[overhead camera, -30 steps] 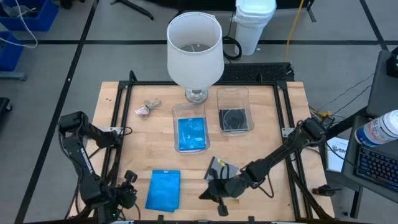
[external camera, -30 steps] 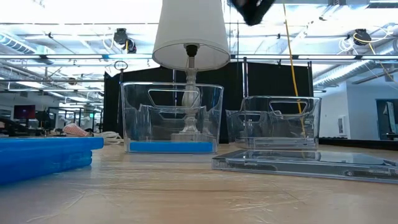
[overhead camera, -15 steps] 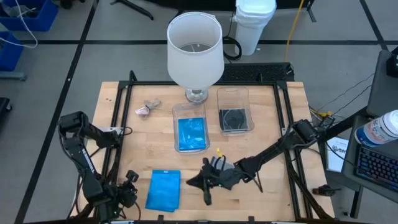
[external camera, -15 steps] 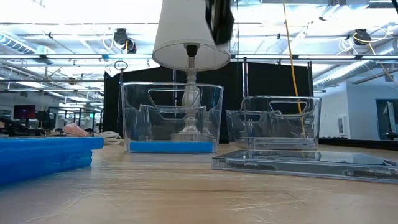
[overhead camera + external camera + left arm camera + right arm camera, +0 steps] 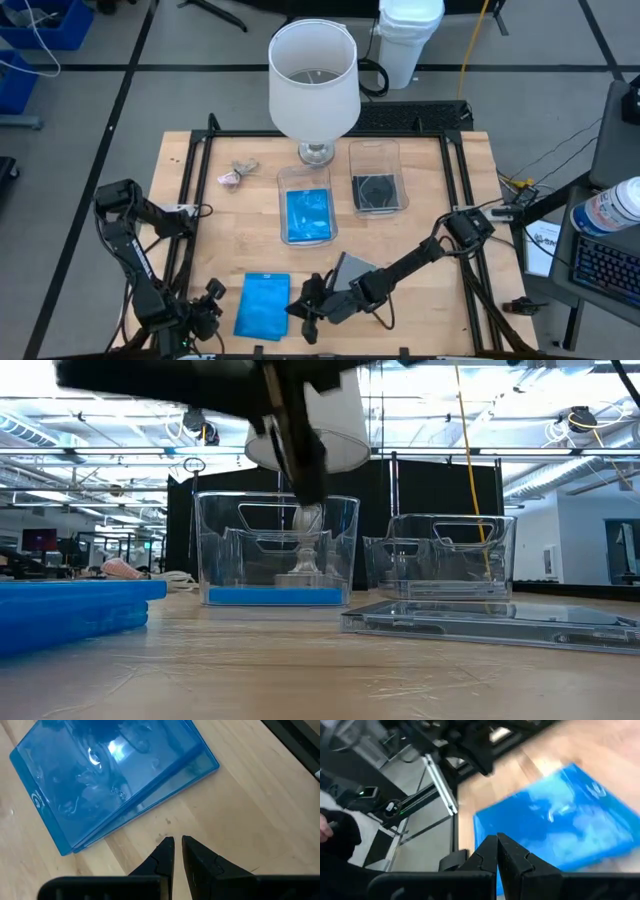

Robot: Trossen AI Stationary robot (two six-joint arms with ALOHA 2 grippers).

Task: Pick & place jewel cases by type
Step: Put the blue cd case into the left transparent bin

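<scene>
Right end effector [image 5: 303, 318] closed, empty, above worktop [image 5: 440, 190] beside loose blue case [image 5: 263, 306]. Grey case [image 5: 353, 271] under right arm. Left end effector [image 5: 177, 841] nearly closed, empty, by blue case.

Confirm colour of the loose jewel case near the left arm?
Bright blue jewel case; left wrist view shows it best.

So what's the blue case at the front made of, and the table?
The blue case looks like see-through tinted plastic: glossy, with bright light glints on its lid and the layered edges showing through. The table looks like pale wood, matte, with grain lines and plank seams; it could be a laminated butcher-block top.
</scene>
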